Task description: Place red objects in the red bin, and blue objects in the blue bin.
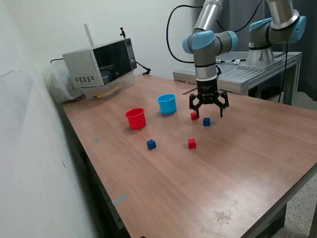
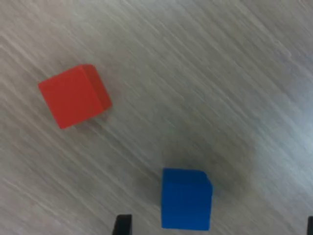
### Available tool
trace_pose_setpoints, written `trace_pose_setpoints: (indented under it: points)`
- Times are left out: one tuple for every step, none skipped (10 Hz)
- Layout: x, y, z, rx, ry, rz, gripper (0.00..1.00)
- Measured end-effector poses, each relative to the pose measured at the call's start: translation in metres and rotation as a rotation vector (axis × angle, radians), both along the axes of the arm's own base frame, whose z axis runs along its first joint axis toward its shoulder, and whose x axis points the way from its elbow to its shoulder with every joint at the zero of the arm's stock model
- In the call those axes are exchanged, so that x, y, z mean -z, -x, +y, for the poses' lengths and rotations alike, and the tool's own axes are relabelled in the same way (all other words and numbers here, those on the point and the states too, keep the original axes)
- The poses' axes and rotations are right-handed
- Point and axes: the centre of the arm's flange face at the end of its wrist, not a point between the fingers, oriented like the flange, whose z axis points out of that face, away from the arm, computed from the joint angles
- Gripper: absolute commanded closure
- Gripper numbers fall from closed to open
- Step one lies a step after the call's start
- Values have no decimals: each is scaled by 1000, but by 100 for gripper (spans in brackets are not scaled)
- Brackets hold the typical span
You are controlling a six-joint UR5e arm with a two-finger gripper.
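1. Exterior view: the gripper (image 1: 208,110) is seen low over the wooden table (image 1: 237,163), its fingers spread apart with nothing between them.
2. A red cube (image 1: 194,116) and a blue cube (image 1: 206,121) are seen just below the gripper, near each other but apart, both resting flat on the table.
3. A second red cube (image 1: 191,144) and a second blue cube (image 1: 151,144) are seen nearer the camera, well apart.
4. The red cup (image 1: 135,118) and the blue cup (image 1: 167,103) stand upright, mouths upward, toward the exterior view's left of the gripper.
5. In the wrist view, the red cube (image 2: 74,96) lies turned at an angle to the blue cube (image 2: 186,198); no long axis can be told.
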Motion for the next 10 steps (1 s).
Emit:
trace_pose_setpoints:
  points:
    - [2, 1, 2, 3, 0, 1, 0]
    - [4, 2, 3, 5, -1, 3, 0]
    - [6, 3, 5, 8, -1, 4, 0]
    - [7, 3, 8, 12, -1, 4, 100]
    - [8, 4, 9, 15, -1, 4, 100]
    - [8, 4, 10, 17, -1, 4, 100]
    - [8, 4, 11, 18, -1, 4, 100]
    - [8, 4, 11, 18, -1, 4, 100]
    - [9, 4, 11, 18, -1, 4, 100]
    - [9, 4, 11, 18, 0, 4, 100]
